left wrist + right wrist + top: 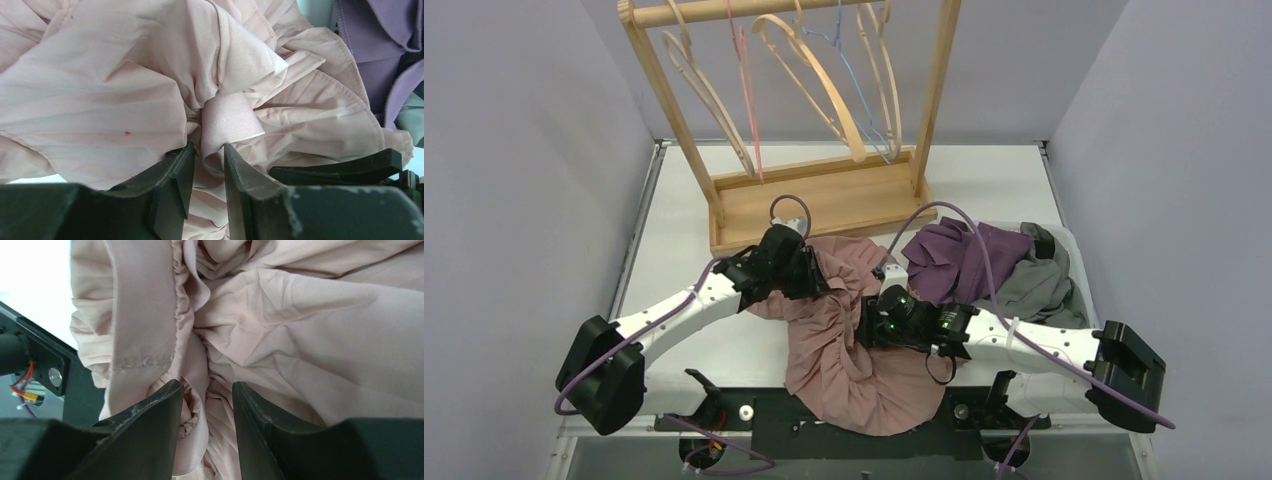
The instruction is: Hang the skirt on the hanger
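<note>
The pink skirt (pixel 844 365) lies crumpled in the middle of the table between both arms. My left gripper (pixel 820 276) is at its upper left part. In the left wrist view (pixel 208 151) its jaws stand close together on a folded band of the skirt (pixel 227 122). My right gripper (pixel 870 322) is at the skirt's right side. In the right wrist view (pixel 207 392) its jaws are part open at the gathered waistband of the skirt (pixel 195 360). Wooden hangers (pixel 824 90) hang on the rack at the back, away from both grippers.
The wooden rack's base (pixel 844 200) stands just behind the skirt. A purple garment (pixel 964 255) and a grey garment (pixel 1039 285) lie heaped at the right. A thin pink hanger (pixel 749 90) and a blue hanger (pixel 849 70) also hang on the rack.
</note>
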You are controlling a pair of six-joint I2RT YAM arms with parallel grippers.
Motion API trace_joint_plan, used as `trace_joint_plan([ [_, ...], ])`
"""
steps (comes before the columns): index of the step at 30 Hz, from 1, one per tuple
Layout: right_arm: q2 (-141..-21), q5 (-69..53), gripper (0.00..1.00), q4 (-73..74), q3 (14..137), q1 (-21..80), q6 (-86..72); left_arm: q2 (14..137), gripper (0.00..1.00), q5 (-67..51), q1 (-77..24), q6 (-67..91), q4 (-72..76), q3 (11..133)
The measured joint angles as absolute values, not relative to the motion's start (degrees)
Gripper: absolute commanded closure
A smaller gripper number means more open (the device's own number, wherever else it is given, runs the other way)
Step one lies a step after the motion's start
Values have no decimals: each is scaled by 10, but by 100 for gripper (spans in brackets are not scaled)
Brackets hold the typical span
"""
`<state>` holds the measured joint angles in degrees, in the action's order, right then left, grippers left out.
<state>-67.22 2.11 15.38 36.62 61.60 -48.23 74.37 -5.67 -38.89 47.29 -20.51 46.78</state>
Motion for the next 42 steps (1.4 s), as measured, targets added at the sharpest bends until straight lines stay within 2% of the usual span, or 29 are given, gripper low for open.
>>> trace_joint_plan([
  [6,-708,-21,51,165,366,620,-482,733,99,-51,-389,454,-215,468],
  [9,-726,-59,50,165,366,632,-478,722,100,-52,-385,447,-219,468],
  [10,-730,-69,52,165,366,637,-476,718,100,-53,-381,445,-219,468],
  [12,-738,-83,62,166,366,646,-476,713,100,-56,-375,443,-219,468],
  [15,-750,-87,92,177,368,653,-478,709,100,-63,-362,442,-219,467],
  [16,-753,-82,99,189,371,655,-482,707,100,-65,-358,441,-219,467],
  [17,-753,-73,100,202,376,655,-487,704,100,-67,-354,438,-221,466],
  [25,-684,88,100,372,501,657,-533,628,100,-53,-274,409,-319,494],
  [34,-579,217,100,455,701,657,-527,521,100,24,-246,387,-475,682],
  [42,-624,246,100,476,859,657,-492,512,100,72,-247,384,-565,838],
])
